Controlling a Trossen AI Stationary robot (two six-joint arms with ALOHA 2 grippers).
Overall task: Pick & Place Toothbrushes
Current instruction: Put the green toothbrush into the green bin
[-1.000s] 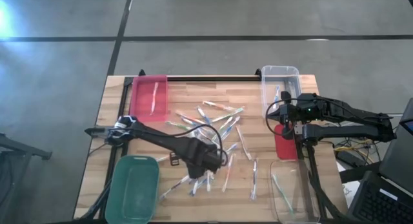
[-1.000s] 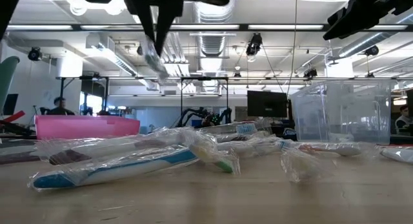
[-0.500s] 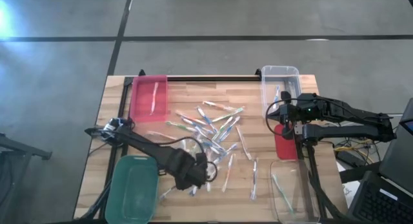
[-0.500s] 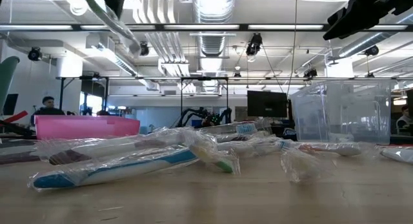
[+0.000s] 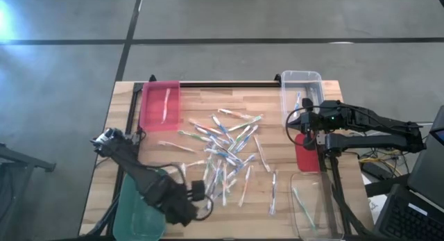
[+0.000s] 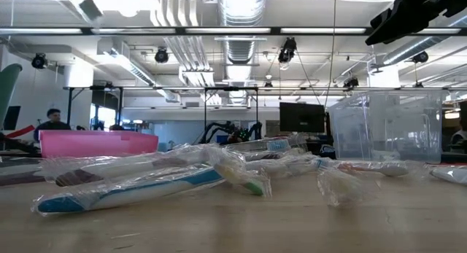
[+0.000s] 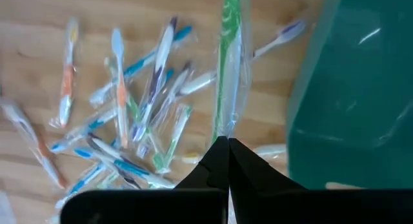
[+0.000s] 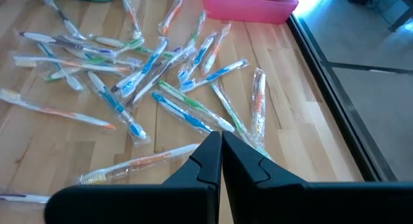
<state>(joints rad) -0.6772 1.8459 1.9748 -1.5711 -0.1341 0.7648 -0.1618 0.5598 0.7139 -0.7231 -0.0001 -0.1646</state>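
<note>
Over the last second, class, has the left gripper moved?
Yes. The left gripper, shut on a green toothbrush, swung from the pile to the green bin.

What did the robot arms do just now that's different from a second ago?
The left claw, shut on a green toothbrush, swung away from the pile of toothbrushes in the middle of the table toward the green bin and now hangs at its edge. The right claw stayed shut and waiting by the clear bin. The pile and bins did not move.

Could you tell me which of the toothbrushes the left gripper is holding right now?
The green toothbrush, in its clear wrapper: it alone is pinched in the shut left gripper, beside the green bin.
</note>
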